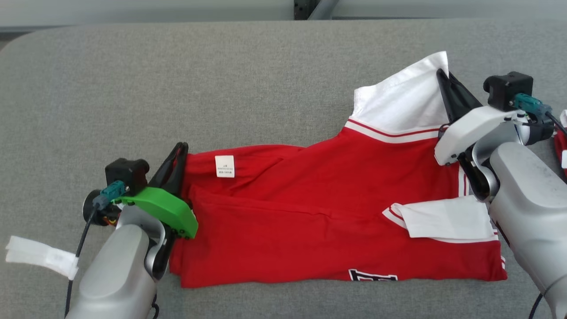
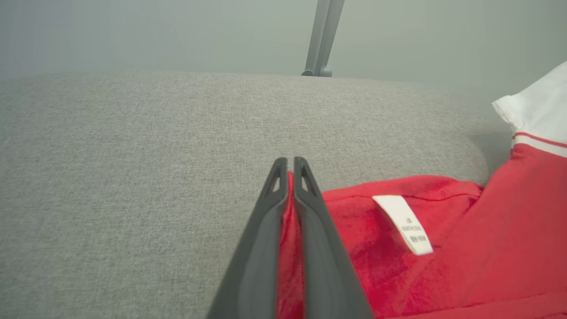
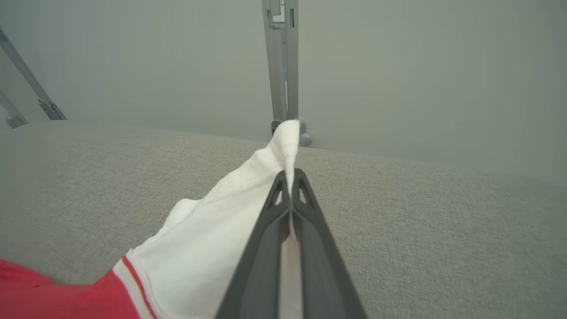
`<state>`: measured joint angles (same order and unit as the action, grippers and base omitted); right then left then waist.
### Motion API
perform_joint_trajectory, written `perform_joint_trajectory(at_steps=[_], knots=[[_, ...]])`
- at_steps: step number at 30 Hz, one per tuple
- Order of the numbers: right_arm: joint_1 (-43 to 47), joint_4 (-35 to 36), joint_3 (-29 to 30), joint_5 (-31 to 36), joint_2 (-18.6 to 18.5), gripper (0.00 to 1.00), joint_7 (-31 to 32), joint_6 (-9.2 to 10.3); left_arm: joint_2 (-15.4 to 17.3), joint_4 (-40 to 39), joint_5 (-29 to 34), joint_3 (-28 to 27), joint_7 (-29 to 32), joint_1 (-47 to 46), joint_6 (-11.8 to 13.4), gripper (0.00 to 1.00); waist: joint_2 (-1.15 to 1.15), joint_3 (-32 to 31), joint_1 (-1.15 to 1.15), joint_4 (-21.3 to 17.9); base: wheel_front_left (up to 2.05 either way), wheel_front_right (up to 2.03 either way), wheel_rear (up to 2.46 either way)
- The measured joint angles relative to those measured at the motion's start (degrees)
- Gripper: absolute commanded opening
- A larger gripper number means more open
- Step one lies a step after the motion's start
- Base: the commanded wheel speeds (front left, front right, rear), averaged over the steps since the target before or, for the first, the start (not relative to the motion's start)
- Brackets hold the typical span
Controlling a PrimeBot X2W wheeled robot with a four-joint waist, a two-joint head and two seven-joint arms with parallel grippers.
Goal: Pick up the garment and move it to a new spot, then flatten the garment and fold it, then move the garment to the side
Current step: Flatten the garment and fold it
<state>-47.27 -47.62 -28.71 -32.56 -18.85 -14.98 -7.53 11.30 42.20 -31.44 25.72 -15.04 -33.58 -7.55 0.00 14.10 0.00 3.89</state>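
Note:
The garment (image 1: 310,208) is a red shirt with white sleeves and red-white trim, lying folded across the grey padded table. My left gripper (image 1: 179,148) is shut on the red hem at the shirt's left end; the left wrist view has red cloth (image 2: 290,230) pinched between the dark fingers (image 2: 266,230). My right gripper (image 1: 443,75) is shut on the edge of the raised white sleeve (image 1: 403,97) at the far right. White cloth (image 3: 212,230) pokes out past the fingertips in the right wrist view. A white care label (image 1: 224,166) lies on the red cloth.
The grey fabric table (image 1: 177,79) extends far to the back and left. A white paper strip (image 1: 40,256) lies near the front left edge. More red and white cloth (image 1: 561,141) shows at the right edge. Metal frame posts (image 3: 281,62) stand beyond the table.

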Motion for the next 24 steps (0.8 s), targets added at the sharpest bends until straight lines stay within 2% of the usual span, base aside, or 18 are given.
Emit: perform_joint_trajectory(at_steps=[6,11,16,19,20,21,22,23,24], knots=[[11.4,13.9,4.2,-0.2,-2.6,0.00,-0.1,0.00,0.8,-4.7,1.8,-3.0,0.0,7.4,0.0,0.00,0.00,-5.2,0.00,-1.9,0.00,0.00,0.00],[25.1,23.3,7.6,-0.6,-3.4,0.00,-0.1,0.01,0.5,-9.0,3.7,-7.8,0.0,15.9,0.0,0.00,0.00,-9.2,0.00,-4.3,0.00,0.00,0.00],[33.6,25.0,7.0,-0.6,-3.0,0.00,-0.1,0.01,-0.1,-10.1,5.8,-10.7,0.0,21.2,0.0,0.00,0.00,-10.7,0.00,-6.6,0.00,0.00,0.00],[36.2,23.3,6.9,-0.6,-2.0,0.00,-0.1,0.01,-1.1,-10.1,6.6,-12.7,0.0,23.6,0.0,0.00,0.00,-11.1,0.00,-7.3,0.00,0.00,0.00],[36.9,22.4,6.8,-0.5,-1.8,0.32,-0.1,0.01,-1.4,-9.8,7.0,-13.4,0.0,24.4,0.0,0.00,0.00,-11.1,0.00,-7.4,0.00,0.00,0.00],[37.4,21.8,7.1,-0.5,-1.7,1.00,-0.1,0.01,-1.8,-9.6,7.2,-14.6,0.0,25.2,0.0,0.16,0.00,-11.0,0.00,-7.4,0.00,0.00,0.00],[37.7,21.5,7.8,-0.6,-1.5,1.00,-0.1,0.01,-2.1,-9.6,7.6,-16.2,0.0,26.0,0.2,0.52,0.00,-10.9,0.00,-7.4,0.00,0.00,0.00],[37.8,21.7,8.7,-0.6,-1.2,1.00,-0.1,0.01,-2.5,-10.0,8.3,-17.7,0.0,26.8,0.6,1.00,0.00,-10.9,0.00,-7.3,0.00,0.00,0.00],[38.0,22.3,10.2,-0.6,-0.9,1.00,-0.1,0.00,-3.1,-10.9,9.1,-19.4,0.0,27.7,0.8,1.00,0.00,-10.9,0.00,-7.2,0.00,0.00,0.00]])
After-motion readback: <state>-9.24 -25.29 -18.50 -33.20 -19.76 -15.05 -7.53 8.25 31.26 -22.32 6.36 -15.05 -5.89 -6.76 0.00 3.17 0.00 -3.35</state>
